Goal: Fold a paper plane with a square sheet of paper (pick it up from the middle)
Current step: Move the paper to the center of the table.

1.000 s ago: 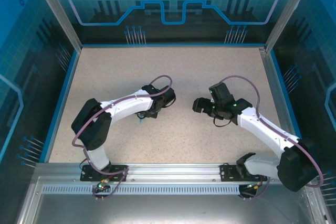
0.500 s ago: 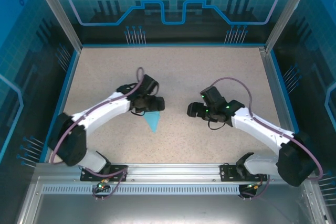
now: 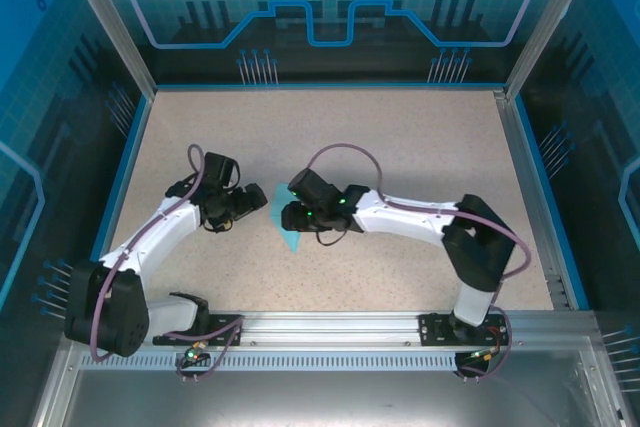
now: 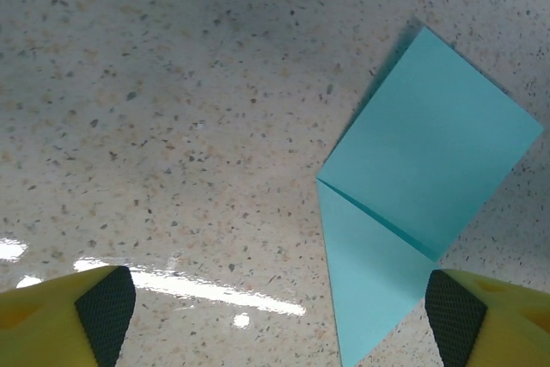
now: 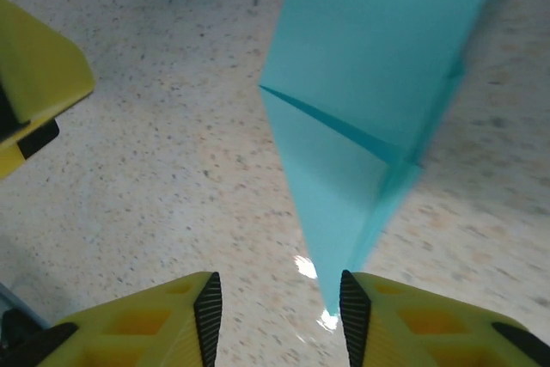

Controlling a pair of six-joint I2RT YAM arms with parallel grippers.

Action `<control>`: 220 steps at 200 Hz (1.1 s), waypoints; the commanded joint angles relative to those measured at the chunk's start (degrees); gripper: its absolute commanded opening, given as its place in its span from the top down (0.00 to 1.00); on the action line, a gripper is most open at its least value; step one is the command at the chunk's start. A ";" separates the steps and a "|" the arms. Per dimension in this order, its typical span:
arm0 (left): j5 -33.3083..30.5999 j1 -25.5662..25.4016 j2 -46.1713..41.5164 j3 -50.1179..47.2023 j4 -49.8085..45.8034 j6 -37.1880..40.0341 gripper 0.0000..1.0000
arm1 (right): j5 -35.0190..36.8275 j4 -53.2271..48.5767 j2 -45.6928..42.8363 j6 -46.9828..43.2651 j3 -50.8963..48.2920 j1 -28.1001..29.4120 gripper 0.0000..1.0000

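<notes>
Two claws sit low over the speckled table (image 3: 400, 147), a little left of the middle, and they face each other. Between them lies the sheet of paper (image 3: 288, 239). It is light blue and it is folded.

Seen from above, the left claw (image 3: 248, 205) is just to the left of the paper. The right claw (image 3: 288, 215) is at the paper's right side and hides part of it.

From the left wrist, the paper lies flat on the table. It has a wide part like a diamond, and a thin pointed part that comes toward the camera. One crease runs across where the two parts meet. The left claw is spread wide and grips nothing. Its black pads (image 4: 105, 308) are far apart, and the right-hand pad is just beside the paper's edge.

From the right wrist, the pointed tip of the paper reaches down to the gap in the right claw, close to the right-hand pad. That claw is parted too, not as wide, and it has not closed on the paper. A yellow finger of the left claw shows at the left side of this view.
</notes>
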 commanded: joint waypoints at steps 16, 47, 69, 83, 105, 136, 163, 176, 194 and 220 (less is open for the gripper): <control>3.06 2.79 -1.86 -1.92 0.69 -0.73 0.09 | -4.09 0.92 8.18 1.58 6.39 0.79 0.61; 3.39 3.56 -2.40 -2.47 0.78 -0.12 0.08 | -3.84 -1.51 12.16 -0.97 8.87 0.71 0.62; 3.69 3.60 -2.25 -2.48 0.85 0.37 0.08 | -3.72 -5.19 14.06 -5.32 9.90 0.23 0.62; 3.90 3.60 -2.10 -2.49 0.95 0.68 0.08 | -4.14 -6.87 14.34 -8.47 9.30 -0.32 0.62; 4.50 3.60 -1.88 -2.53 1.21 0.95 0.08 | -5.07 -8.45 13.85 -13.82 7.33 -1.29 0.62; 5.64 3.60 -1.62 -2.63 1.73 1.12 0.08 | -6.89 -10.21 12.49 -22.08 3.27 -3.43 0.62; 6.79 3.58 -1.17 -2.36 1.92 1.95 0.08 | -8.24 -11.91 10.40 -29.17 -0.60 -5.74 0.62; 7.53 3.52 -0.91 -2.44 2.13 2.31 0.07 | -9.12 -12.49 8.95 -32.48 -2.79 -7.09 0.61; 8.69 3.51 -0.66 -2.61 2.57 2.69 0.08 | -10.69 -12.73 6.13 -37.71 -6.12 -8.51 0.61; 10.80 3.43 -0.25 -3.06 3.51 3.19 0.07 | -10.01 -12.77 0.45 -40.92 -9.26 -9.75 0.60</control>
